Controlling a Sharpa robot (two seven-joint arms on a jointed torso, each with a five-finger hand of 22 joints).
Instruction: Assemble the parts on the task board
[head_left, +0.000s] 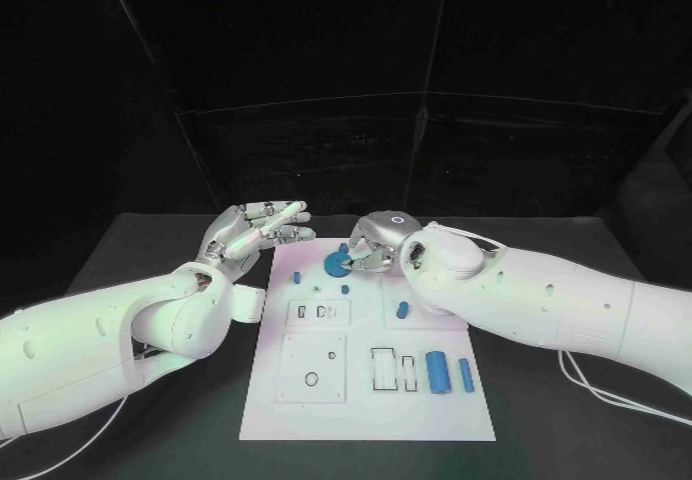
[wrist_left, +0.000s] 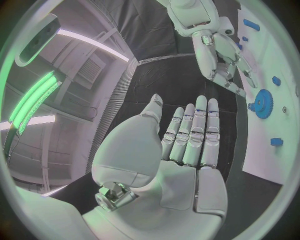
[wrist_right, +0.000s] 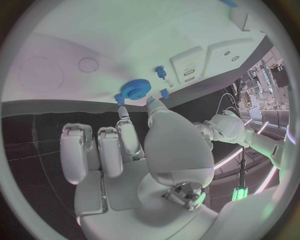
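Observation:
The white task board (head_left: 361, 405) lies in the middle of the black table. A blue gear (head_left: 336, 265) sits at the board's far end, also seen in the wrist views (wrist_left: 262, 103) (wrist_right: 136, 90). My right hand (head_left: 378, 240) reaches down to it, and a thumb and one fingertip (wrist_right: 120, 102) are held apart above it while the other fingers curl in. My left hand (head_left: 260, 230) is raised off the board's far left corner, fingers spread, holding nothing (wrist_left: 187, 135). Small blue pegs (head_left: 296, 276) (head_left: 346, 289) (head_left: 404, 308) stand on the board.
Two blue cylinders (head_left: 436, 372) (head_left: 466, 374) lie near the board's right edge, beside a rectangular recess (head_left: 385, 368). A square inset plate (head_left: 313, 365) takes up the board's near left. Black table (head_left: 159, 250) surrounds the board.

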